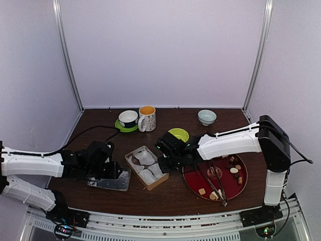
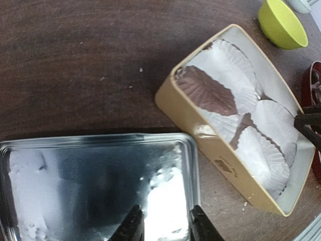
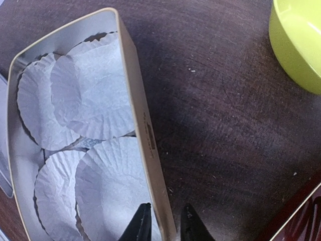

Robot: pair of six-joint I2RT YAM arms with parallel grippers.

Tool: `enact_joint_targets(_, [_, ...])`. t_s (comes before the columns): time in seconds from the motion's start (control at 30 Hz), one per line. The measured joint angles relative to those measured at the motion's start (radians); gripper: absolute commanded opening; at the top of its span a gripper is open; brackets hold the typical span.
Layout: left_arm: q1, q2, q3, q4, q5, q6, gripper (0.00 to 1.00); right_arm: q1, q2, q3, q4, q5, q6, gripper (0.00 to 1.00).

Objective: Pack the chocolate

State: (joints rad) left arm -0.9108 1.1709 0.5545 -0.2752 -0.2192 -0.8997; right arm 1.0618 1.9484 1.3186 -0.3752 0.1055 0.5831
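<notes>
A high rear camera looked down over the whole table [image 1: 165, 198]; both wrist cameras, close above it, shared the cream box [image 2: 200, 131].

Chocolate [image 1: 233, 170]: several small loose pieces, white, tan and dark brown, lying singly and scattered on a red tray [image 1: 228, 191]. All sit to the right of the right gripper [image 1: 161, 164], apart from it. Tan cubes [image 1: 202, 191] lie on the near side, closest to the gripper. A white oval and dark bits [image 1: 231, 159] lie farther right.

dark wood table [image 1: 230, 119], pale lilac walls [image 1: 165, 50]
</notes>
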Motion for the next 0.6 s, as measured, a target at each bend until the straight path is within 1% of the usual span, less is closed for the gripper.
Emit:
enact_joint_targets(0.17, [0.061,-0.006,-0.033,0.006,0.04,0.005,0.33,0.001,0.016,0.011,-0.013,0.018,0.025,0.01])
enact_joint_targets(0.27, [0.08,-0.004,-0.032,0.017,0.055,0.015,0.33,0.003,0.008,-0.001,-0.014,0.045,0.056,0.0])
enact_joint_targets(0.37, [0.088,0.011,-0.021,0.017,0.062,0.029,0.33,0.004,-0.037,-0.064,-0.004,0.057,0.086,0.0])
enact_joint_targets(0.5, [0.09,0.063,0.033,0.013,0.067,0.055,0.33,0.011,-0.121,-0.157,-0.003,0.076,0.144,0.0])
enact_joint_targets(0.6, [0.09,0.096,0.08,0.014,0.075,0.076,0.34,0.035,-0.158,-0.176,-0.022,0.112,0.187,0.0])
